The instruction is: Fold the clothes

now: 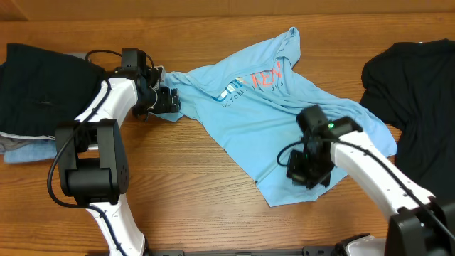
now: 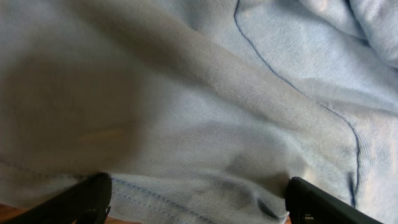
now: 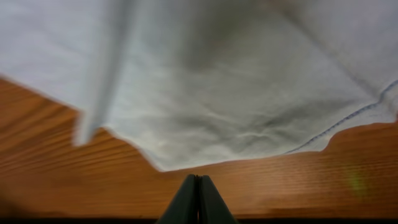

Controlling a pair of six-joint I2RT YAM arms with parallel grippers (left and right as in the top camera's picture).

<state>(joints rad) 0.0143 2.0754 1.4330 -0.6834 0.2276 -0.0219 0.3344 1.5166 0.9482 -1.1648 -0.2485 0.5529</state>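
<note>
The clothes are a light sky-blue T-shirt (image 1: pixel 270 107) lying crumpled across the middle of the table, with white lettering and a red mark facing up. My left gripper (image 1: pixel 168 99) is at the shirt's left end and stands open. In the left wrist view its fingers (image 2: pixel 93 199) are wide apart with the T-shirt's (image 2: pixel 199 93) stitched hem lying between them. My right gripper (image 1: pixel 309 171) is over the shirt's lower right part. In the right wrist view the right gripper (image 3: pixel 198 180) is shut with nothing visible between its fingers, and the T-shirt's (image 3: pixel 236 81) edge lies just beyond the tips over bare wood.
A plain black shirt (image 1: pixel 419 92) lies at the right edge of the wooden table (image 1: pixel 199 192). A stack of folded dark garments (image 1: pixel 35 85) with a grey-blue one (image 1: pixel 28 149) at the bottom sits at the far left, behind the left arm.
</note>
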